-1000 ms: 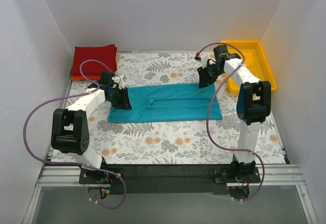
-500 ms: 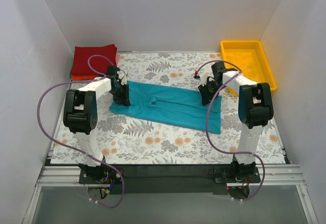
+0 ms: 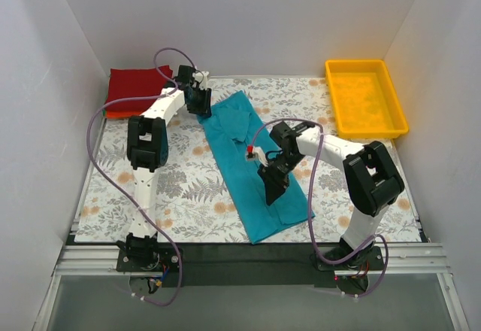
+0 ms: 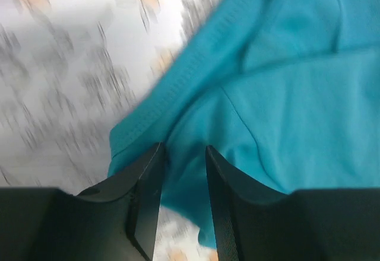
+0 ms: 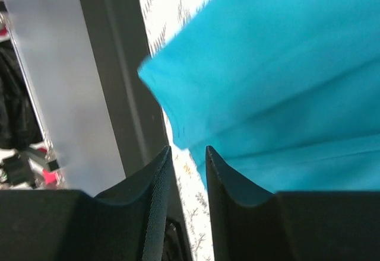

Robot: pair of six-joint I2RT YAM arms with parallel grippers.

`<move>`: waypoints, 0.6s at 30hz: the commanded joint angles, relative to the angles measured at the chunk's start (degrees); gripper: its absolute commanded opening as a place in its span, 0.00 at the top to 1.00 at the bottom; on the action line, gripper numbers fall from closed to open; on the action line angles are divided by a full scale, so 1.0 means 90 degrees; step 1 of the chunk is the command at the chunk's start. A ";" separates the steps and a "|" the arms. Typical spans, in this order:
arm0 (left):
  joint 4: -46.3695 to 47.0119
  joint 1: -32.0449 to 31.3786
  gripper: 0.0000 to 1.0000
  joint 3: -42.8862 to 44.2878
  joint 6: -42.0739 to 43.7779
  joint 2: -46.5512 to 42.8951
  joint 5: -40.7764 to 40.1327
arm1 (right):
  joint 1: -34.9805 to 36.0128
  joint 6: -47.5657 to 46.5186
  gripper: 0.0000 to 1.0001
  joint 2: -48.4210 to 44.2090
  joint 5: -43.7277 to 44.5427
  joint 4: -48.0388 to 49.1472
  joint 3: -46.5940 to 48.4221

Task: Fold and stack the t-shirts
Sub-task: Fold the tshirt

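Note:
The teal t-shirt (image 3: 234,132) lies as a long folded strip, running diagonally from the back middle of the floral table to the front edge. My left gripper (image 3: 201,108) is at its far end, part open at a corner of the cloth; the wrist view shows the gripper (image 4: 183,151) with teal cloth (image 4: 297,95) between the narrow jaws. My right gripper (image 3: 273,194) is over the near part of the strip. In its wrist view the gripper (image 5: 187,151) is part open above the shirt. A folded dark red shirt (image 3: 135,86) lies on an orange one (image 3: 114,113) at the back left.
A yellow plastic tray (image 3: 366,63) stands at the back right. The black front rail (image 3: 248,256) runs along the table's near edge and shows in the right wrist view (image 5: 113,65). White walls close in both sides and the back.
The teal shirt has swung from lying across the table to lying front to back. My left gripper moved to the back with its end; my right gripper moved forward and left with the other end.

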 commanded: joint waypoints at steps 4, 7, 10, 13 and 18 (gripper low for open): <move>0.0840 -0.0017 0.67 -0.2561 -0.0386 -0.2915 0.0705 | -0.0526 0.0122 0.63 -0.0028 -0.0660 -0.0239 0.1228; 0.0869 -0.0027 0.68 -0.3586 -0.0912 -0.3550 0.1359 | -0.0692 0.0288 0.62 0.0255 -0.0407 0.0005 0.1365; 0.1005 -0.0153 0.71 -0.4436 -0.1265 -0.3756 0.1867 | -0.0907 0.0639 0.63 0.0441 -0.0017 0.0452 0.1423; 0.1065 -0.0261 0.75 -0.4896 -0.1392 -0.3679 0.1761 | -0.1073 0.0874 0.65 0.0617 0.0286 0.0650 0.1638; 0.1406 -0.0281 0.75 -0.5619 -0.1568 -0.3913 0.1790 | -0.1152 0.0738 0.66 0.0569 0.0521 0.0660 0.1385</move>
